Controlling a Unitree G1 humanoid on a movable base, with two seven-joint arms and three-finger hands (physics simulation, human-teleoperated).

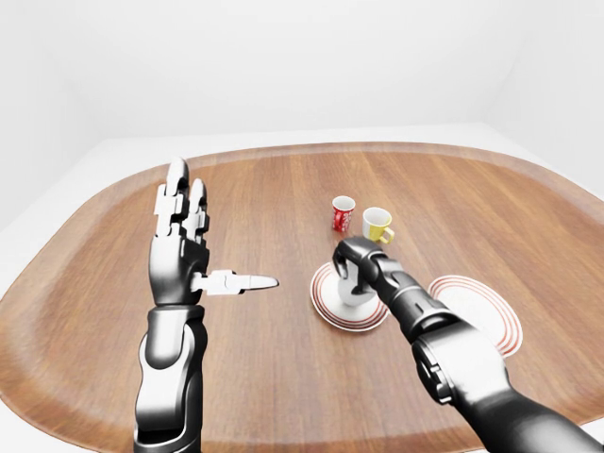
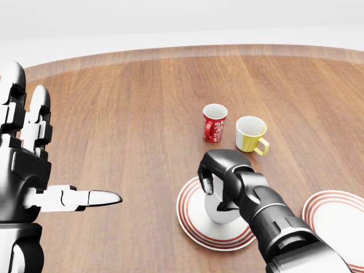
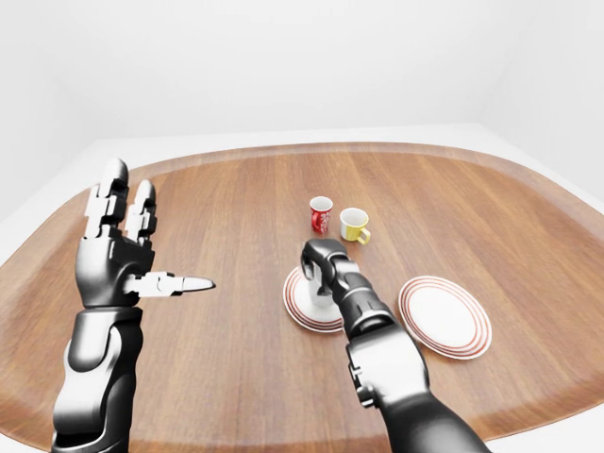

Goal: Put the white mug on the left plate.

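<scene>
At centre-bottom of the head view, the right hand grips the white mug, which sits on the left plate. Just above stand a red mug and a yellow mug (both clear of the hand). The left hand is raised at far left, fingers spread and holding nothing.

My right hand shows glossy black, dark grey at the wrist. Beneath it the white mug gleams plain white, with no pattern I can make out. The left plate is white, ringed with thin red bands at its rim. The right plate, toward the table's right edge, wears the same white with red rings. The red mug carries a white curly pattern and a white inside. The yellow mug is yellow and white. The table is brown wood grain with a paler edge. My left hand is black with silver-white fingers.
</scene>
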